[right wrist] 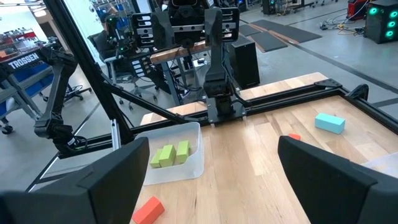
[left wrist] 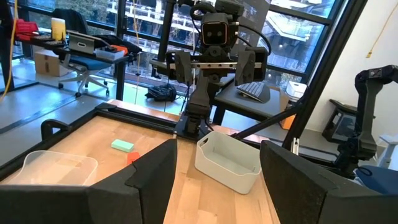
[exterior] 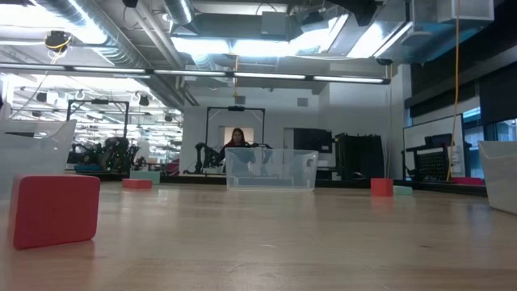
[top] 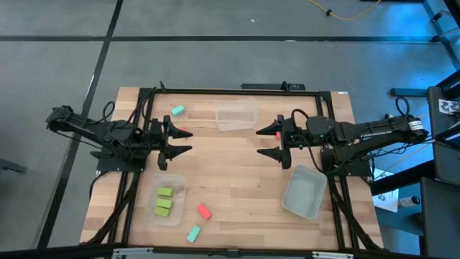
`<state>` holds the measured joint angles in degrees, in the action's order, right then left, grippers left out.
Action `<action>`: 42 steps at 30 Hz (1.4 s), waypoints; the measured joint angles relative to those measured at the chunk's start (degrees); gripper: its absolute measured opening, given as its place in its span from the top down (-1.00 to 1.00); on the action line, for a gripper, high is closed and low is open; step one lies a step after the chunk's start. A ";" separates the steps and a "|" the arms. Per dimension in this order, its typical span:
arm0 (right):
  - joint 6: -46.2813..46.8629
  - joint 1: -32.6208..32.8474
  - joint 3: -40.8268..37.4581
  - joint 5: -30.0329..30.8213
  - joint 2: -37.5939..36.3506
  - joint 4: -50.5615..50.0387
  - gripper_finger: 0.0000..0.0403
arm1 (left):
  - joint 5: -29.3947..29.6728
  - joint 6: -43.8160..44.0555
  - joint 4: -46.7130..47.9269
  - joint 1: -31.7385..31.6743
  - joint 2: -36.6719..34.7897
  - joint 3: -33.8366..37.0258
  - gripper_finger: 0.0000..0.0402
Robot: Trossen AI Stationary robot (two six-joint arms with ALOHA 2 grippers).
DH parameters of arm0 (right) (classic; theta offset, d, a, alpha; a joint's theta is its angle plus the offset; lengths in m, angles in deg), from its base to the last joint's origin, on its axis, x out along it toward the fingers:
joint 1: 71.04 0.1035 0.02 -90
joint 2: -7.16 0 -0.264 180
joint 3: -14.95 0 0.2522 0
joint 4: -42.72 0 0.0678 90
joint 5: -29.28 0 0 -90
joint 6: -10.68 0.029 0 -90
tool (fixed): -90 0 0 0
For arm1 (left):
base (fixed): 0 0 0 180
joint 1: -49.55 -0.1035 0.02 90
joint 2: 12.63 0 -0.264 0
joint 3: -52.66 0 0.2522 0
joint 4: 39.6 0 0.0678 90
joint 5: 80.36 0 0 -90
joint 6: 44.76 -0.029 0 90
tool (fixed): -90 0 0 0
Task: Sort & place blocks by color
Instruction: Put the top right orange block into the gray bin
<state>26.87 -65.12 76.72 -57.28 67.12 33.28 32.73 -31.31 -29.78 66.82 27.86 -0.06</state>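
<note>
Both arms hover over the table's middle, facing each other. My left gripper [top: 183, 140] [left wrist: 217, 174] is open; so is my right gripper [top: 267, 142] [right wrist: 208, 180]. Three lime green blocks [top: 164, 202] [right wrist: 169, 154] lie in the near-left clear tub [top: 178, 188]. A teal block [top: 177, 110] and a red block [top: 185, 132] lie by the left gripper. Another red block [top: 204, 211] and a teal block [top: 193, 233] sit near the front edge. A red block [left wrist: 132, 157] lies below the right gripper.
A clear tub [top: 236, 115] with nothing in it stands at the table's far middle. Another tub [top: 304, 191] sits tilted at the near right. A black frame [top: 215, 90] runs around the table. A person [exterior: 237, 139] sits far behind the table. Bare wood lies between the grippers.
</note>
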 joint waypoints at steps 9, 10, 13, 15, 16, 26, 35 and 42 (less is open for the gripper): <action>0.07 0.00 0.00 0.03 0.00 0.02 -0.78 | -0.12 2.33 -0.03 -0.02 -0.70 -0.07 -0.11; 0.07 0.00 0.00 0.10 0.00 0.04 -0.78 | -0.10 2.72 -0.08 -0.02 -0.88 -0.09 -0.11; 0.04 0.00 0.00 1.35 0.00 0.16 -0.78 | -0.07 2.86 -0.07 0.00 -1.64 -0.09 -0.11; 0.05 -0.03 0.00 1.49 0.00 0.24 -0.78 | -0.04 2.89 -0.01 0.00 -2.29 -0.09 -0.11; 0.05 -0.07 0.00 1.49 0.00 0.24 -0.78 | -0.04 2.88 -0.03 0.00 -2.59 -0.09 -0.11; 0.23 -0.13 0.00 1.49 0.00 0.20 -0.78 | 0.24 2.58 0.02 0.00 -3.49 -0.09 -0.11; 1.70 -0.13 0.00 1.51 0.00 0.17 -0.78 | 1.54 2.54 0.06 -0.01 -3.38 -0.09 -0.11; 1.72 -0.15 0.00 3.23 0.00 -0.02 -0.78 | 2.32 2.93 0.04 0.00 -3.52 -0.03 -0.10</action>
<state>28.59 -65.28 76.72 -54.05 67.12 33.26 35.05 -28.38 -29.74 66.83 24.33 -0.09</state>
